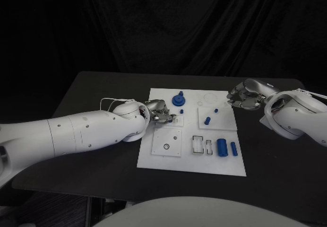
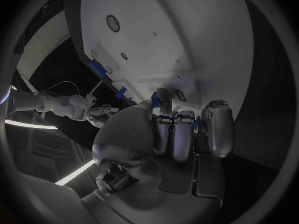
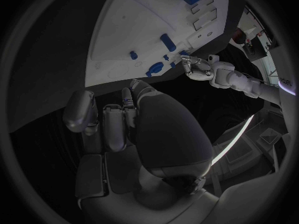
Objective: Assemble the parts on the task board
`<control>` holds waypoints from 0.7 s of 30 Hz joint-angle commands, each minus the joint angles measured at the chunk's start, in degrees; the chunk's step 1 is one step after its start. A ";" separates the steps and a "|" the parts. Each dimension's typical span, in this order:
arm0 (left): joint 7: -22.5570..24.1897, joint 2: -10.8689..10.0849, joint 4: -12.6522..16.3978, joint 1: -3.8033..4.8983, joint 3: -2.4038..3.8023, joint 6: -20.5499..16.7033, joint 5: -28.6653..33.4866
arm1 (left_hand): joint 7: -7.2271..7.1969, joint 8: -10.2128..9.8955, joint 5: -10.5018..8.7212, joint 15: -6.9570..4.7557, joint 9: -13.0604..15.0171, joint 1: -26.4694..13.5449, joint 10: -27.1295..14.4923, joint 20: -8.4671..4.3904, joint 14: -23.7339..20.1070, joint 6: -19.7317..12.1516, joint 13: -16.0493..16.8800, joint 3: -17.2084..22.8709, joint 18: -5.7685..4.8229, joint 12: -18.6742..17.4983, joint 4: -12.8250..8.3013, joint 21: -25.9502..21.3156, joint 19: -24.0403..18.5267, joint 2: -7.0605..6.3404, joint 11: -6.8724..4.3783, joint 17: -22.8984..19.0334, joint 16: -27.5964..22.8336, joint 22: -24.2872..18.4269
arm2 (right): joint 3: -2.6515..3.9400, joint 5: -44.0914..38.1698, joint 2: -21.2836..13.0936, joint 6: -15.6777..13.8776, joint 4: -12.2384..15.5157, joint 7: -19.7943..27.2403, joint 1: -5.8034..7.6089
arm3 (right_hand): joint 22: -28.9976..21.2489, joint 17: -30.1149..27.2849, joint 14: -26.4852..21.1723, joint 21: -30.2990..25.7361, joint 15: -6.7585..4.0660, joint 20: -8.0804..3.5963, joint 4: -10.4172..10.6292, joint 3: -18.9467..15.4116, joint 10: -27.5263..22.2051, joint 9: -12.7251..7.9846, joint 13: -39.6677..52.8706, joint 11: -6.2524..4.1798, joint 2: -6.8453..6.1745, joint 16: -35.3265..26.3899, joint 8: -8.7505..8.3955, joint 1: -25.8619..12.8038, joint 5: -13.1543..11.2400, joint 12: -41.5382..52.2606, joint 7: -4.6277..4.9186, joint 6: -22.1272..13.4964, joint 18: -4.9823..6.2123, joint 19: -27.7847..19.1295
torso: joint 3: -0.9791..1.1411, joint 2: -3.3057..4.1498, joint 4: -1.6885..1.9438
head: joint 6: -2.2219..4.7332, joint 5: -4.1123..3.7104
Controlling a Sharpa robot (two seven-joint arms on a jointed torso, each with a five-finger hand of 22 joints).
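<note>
The white task board (image 1: 196,163) lies mid-table. A blue gear-like part (image 1: 178,100) stands near its far left, with a small blue peg (image 1: 181,111) just in front. Two short pegs (image 1: 207,121) sit on a raised plate, and two blue cylinders (image 1: 222,146) lie at the near right. My left hand (image 1: 160,115) hovers at the board's left edge with its fingers curled. In the left wrist view, slivers of blue (image 2: 197,124) show between those fingers (image 2: 176,134); whether they grip a part is unclear. My right hand (image 1: 245,97) hovers by the far right corner, fingers curled in on nothing (image 3: 109,127).
A square plate with a round hole (image 1: 167,142) and rectangular slots (image 1: 198,144) sit in the board's near half. Black table (image 1: 89,85) surrounds the board on all sides. The right wrist view shows the board (image 3: 124,30) and my left hand (image 3: 198,65) beyond it.
</note>
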 commanded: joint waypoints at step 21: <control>-2.53 0.15 0.65 -0.15 -0.11 3.86 0.34 | -0.30 0.78 -4.44 -0.51 1.20 -1.25 5.98 -0.26 5.88 0.68 15.05 0.62 -0.97 -0.26 1.47 0.38 0.44 -1.80 -0.42 15.08 0.15 11.13 | 0.03 0.35 0.01 1.21 -0.13 -1.69 -0.14 | 7.17 -0.08 1.14 -0.98 0.30 -0.04 -0.08 0.51 -0.41 -0.04 -1.77 -0.08 -0.01 -0.49 -0.17 0.53 0.38 -0.58 0.10 0.49 1.29 -0.48 | 0.05 -0.06 -0.02 | -0.01 0.00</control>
